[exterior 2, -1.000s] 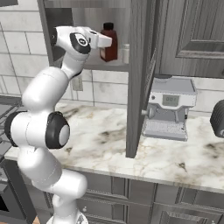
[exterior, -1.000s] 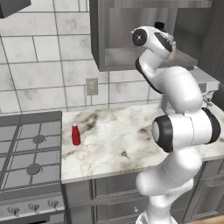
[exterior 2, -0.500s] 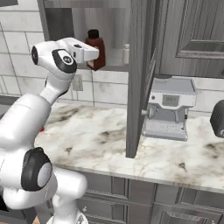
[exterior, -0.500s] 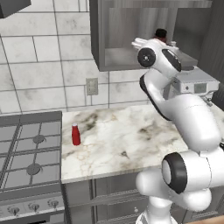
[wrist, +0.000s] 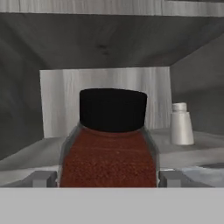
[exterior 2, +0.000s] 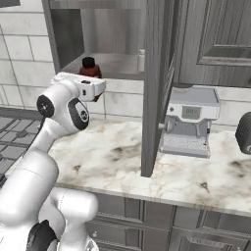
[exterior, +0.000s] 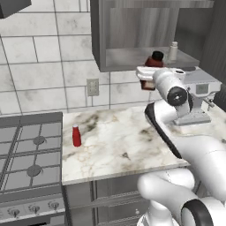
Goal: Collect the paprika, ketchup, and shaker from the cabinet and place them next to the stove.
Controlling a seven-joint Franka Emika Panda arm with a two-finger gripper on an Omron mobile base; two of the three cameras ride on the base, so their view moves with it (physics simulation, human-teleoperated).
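While my end effector (wrist: 108,178) sits level with the cabinet (exterior: 132,39) shelf, the paprika (wrist: 108,148) stands directly ahead of it, upright, long axis vertical, squarely between my two fingertips (wrist: 41,178). The jaws are closed, one tip on either side of the bottle; the pads touch its walls, so I judge it already gripped. The shaker (wrist: 181,124) stands further back on the shelf, to the right of the paprika. The ketchup (exterior: 76,136) already stands on the tabletop (exterior: 123,145) just beside the stove (exterior: 26,159). The coming move likely requires carrying the held bottle down to the tabletop beside the stove.
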